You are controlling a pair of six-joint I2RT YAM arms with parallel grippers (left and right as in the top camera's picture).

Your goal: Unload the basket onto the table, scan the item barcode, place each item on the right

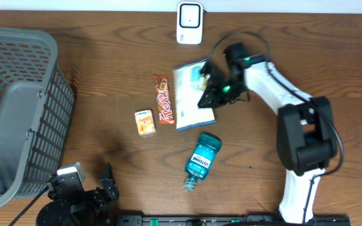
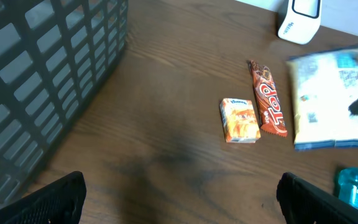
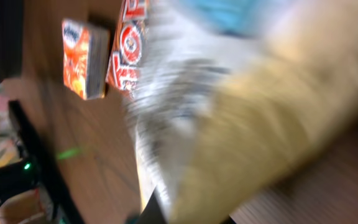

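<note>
The item held is a flat white and blue packet (image 1: 189, 94) lying in the middle of the table. My right gripper (image 1: 210, 95) is shut on its right edge. The right wrist view is blurred, and the packet (image 3: 247, 112) fills most of it, running down into the gripper (image 3: 185, 214). I cannot make out a barcode. A white scanner (image 1: 189, 23) stands at the table's back edge, beyond the packet. My left gripper (image 2: 179, 205) hangs open over bare wood at the front left, holding nothing.
Left of the packet lie a red candy bar (image 1: 162, 99) and a small orange box (image 1: 145, 122). A teal mouthwash bottle (image 1: 202, 160) lies in front of it. A grey basket (image 1: 17, 107) takes up the left side.
</note>
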